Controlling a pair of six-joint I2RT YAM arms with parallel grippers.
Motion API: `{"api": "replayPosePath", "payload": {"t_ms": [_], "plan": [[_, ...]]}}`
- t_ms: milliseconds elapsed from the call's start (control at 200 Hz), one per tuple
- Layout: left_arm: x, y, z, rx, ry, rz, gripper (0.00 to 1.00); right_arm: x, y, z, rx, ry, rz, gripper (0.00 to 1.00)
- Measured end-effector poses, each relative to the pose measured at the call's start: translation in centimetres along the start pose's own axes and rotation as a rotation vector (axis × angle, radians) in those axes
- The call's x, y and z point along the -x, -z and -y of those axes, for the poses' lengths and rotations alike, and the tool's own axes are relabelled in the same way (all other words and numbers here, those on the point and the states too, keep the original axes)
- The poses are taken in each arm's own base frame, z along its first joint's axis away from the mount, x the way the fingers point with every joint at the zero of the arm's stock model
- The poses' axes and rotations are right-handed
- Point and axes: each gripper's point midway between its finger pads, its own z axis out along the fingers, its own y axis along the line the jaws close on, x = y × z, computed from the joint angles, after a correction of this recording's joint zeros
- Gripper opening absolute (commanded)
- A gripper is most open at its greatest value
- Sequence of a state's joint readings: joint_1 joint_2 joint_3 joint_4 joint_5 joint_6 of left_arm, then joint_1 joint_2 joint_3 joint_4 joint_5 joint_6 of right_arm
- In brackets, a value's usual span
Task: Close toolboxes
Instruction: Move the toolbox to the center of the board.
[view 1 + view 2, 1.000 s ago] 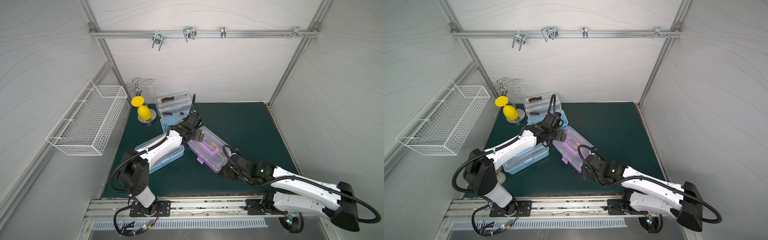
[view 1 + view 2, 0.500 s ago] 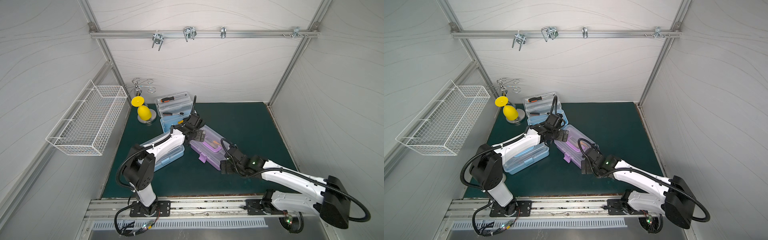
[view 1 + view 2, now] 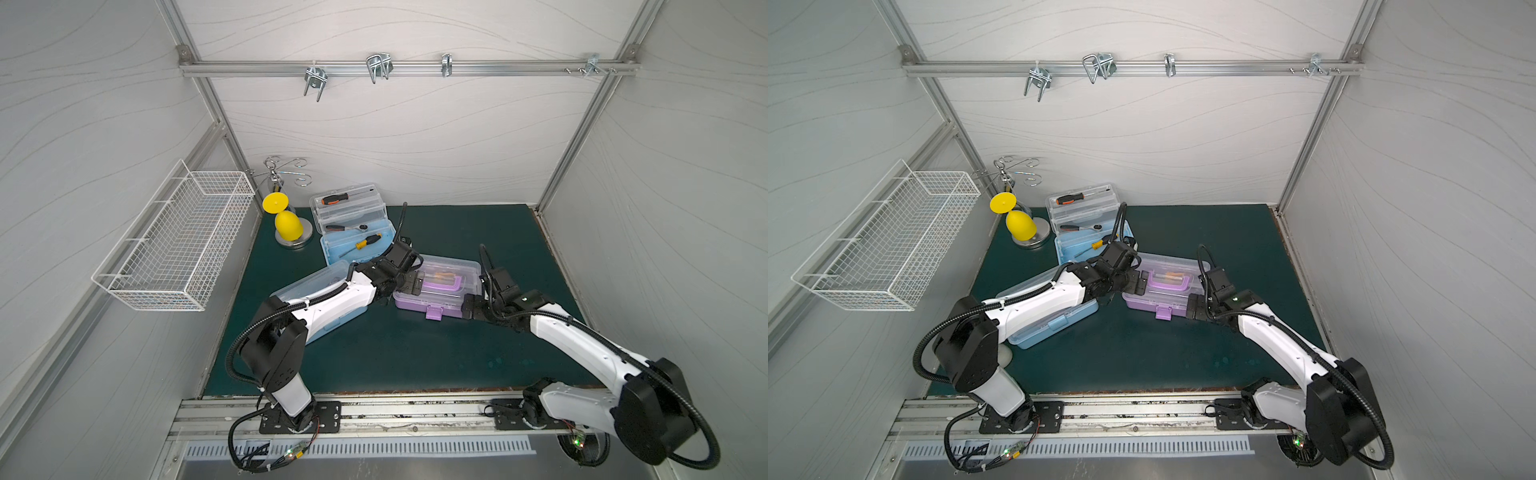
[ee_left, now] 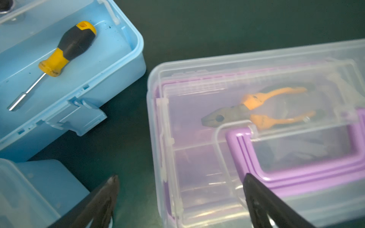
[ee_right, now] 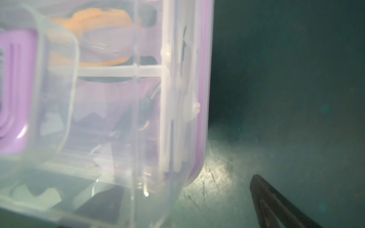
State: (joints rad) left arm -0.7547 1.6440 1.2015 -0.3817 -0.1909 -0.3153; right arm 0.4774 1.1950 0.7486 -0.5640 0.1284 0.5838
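Left gripper (image 4: pixel 180 177), jaws spread and holding nothing, sits at one end of the purple-based plastic toolbox with a clear lid (image 3: pixel 440 286). The right gripper (image 3: pixel 468 307), equally wide and empty, sits at that box's opposite front corner. The purple box's lid lies down on its base, but its purple latch (image 3: pixel 433 311) juts from the front and looks unfastened. Behind the purple box, a light-blue toolbox (image 3: pixel 338 249) stands open, exposing a yellow-and-black screwdriver (image 4: pixel 67 49). Beside the purple box, under the left arm, another light-blue toolbox (image 3: pixel 1034 334) has its lid down. By my judgement, one lid and at least one latch remain.
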Motion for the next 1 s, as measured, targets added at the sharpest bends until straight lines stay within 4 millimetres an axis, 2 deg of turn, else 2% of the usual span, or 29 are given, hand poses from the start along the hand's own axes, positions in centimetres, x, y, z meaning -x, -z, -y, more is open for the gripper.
{"api": "replayPosePath", "payload": {"t_ms": [85,180,380,490,595,790,1000], "plan": [[-0.2,0.2,1.7,-0.027,-0.016,0.012,0.98,1.0,-0.5,0.3,0.013,-0.023,-0.006,0.99],[-0.4,0.5,2.7,-0.033,-0.031,0.022,0.98,2.2,-0.9,1.0,0.019,-0.056,-0.007,0.99],[-5.5,0.3,3.5,-0.013,-0.137,-0.133,0.98,5.2,-0.8,2.6,0.03,-0.128,0.048,0.99],[-5.8,0.5,3.0,0.009,-0.175,-0.152,0.99,5.6,-0.6,2.8,0.038,-0.142,0.058,0.99],[-4.3,1.1,2.5,0.032,-0.201,-0.132,0.99,5.7,-0.2,2.6,0.055,-0.14,0.068,0.99],[1.6,2.5,1.4,0.045,-0.183,-0.015,0.99,5.3,0.7,2.3,0.096,-0.137,0.095,0.99],[5.6,2.0,-1.3,0.055,-0.137,0.048,0.99,4.2,0.7,2.1,0.124,-0.147,0.077,0.99]]}}
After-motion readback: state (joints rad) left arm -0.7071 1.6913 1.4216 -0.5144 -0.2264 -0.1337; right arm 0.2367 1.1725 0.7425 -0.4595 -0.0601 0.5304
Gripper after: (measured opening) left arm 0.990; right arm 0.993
